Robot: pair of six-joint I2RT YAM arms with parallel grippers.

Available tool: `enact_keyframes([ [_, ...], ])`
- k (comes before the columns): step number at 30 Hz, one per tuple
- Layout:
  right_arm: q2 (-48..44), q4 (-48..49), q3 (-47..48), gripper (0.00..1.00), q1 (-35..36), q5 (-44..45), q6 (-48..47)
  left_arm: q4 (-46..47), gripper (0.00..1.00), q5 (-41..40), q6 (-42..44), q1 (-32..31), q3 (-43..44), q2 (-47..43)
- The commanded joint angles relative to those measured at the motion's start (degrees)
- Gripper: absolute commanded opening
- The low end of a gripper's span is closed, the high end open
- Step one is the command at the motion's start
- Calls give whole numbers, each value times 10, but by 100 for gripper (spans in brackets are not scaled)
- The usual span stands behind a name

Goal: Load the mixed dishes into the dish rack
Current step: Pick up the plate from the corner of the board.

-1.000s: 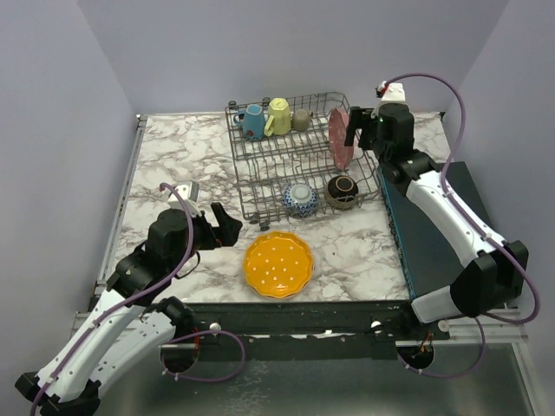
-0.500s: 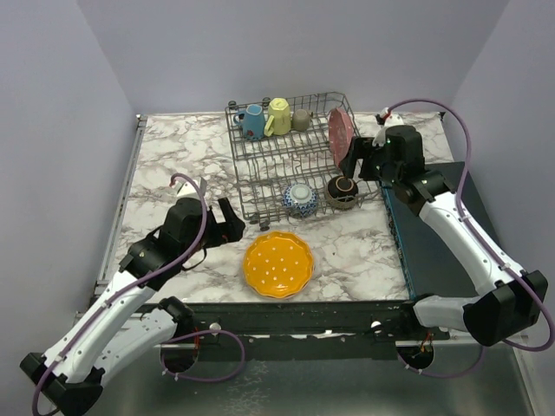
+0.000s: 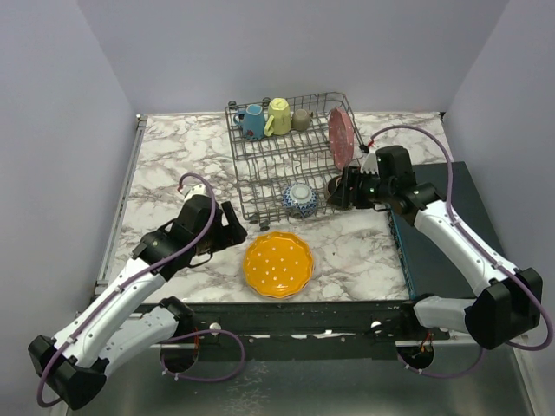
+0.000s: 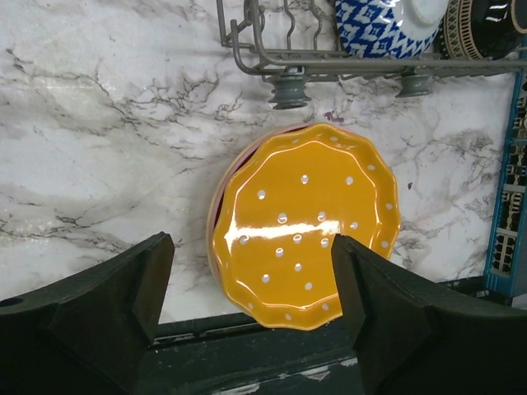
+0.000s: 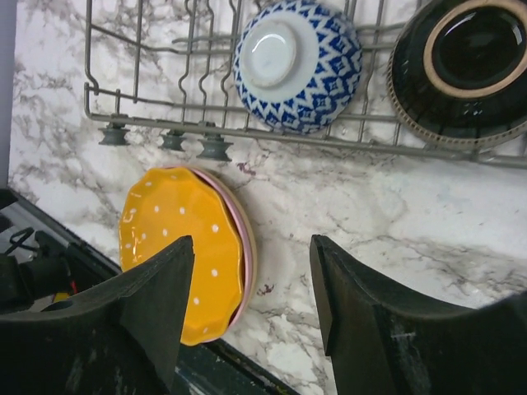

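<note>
The grey wire dish rack point(image 3: 269, 165) holds blue point(image 3: 252, 121), pale yellow point(image 3: 278, 115) and grey-beige point(image 3: 301, 120) mugs, an upright pink-red plate point(image 3: 340, 137), a blue-white bowl point(image 3: 301, 198) and a dark brown bowl point(image 5: 465, 70). The scalloped orange plate point(image 3: 277, 263) lies on the marble in front, stacked on a pink-rimmed plate point(image 5: 249, 247). My left gripper point(image 3: 232, 227) is open and empty just left of the orange plate point(image 4: 305, 230). My right gripper point(image 3: 341, 192) is open and empty above the rack's front right corner, partly hiding the dark bowl.
A dark flat box point(image 3: 442, 234) lies along the table's right side under my right arm. The rack's rubber feet point(image 4: 290, 89) stand just behind the stacked plates. The table's black front edge point(image 4: 247, 346) is close to the plates.
My right gripper has left the upright plate at the back and moved forward and down to the rack's front right. My left gripper has moved slightly towards the orange plate.
</note>
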Motion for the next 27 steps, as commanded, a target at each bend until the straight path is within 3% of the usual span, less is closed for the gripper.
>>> enact_keyframes([
  [1,-11,2,-19,63,8,-58,21,-16,78,29,-41,3,-17,20],
  [11,-17,23,-56,60,24,-81,37,-11,54,54,-69,3,-37,77],
  [27,-35,24,-82,59,32,-90,43,36,31,69,-68,3,-67,151],
])
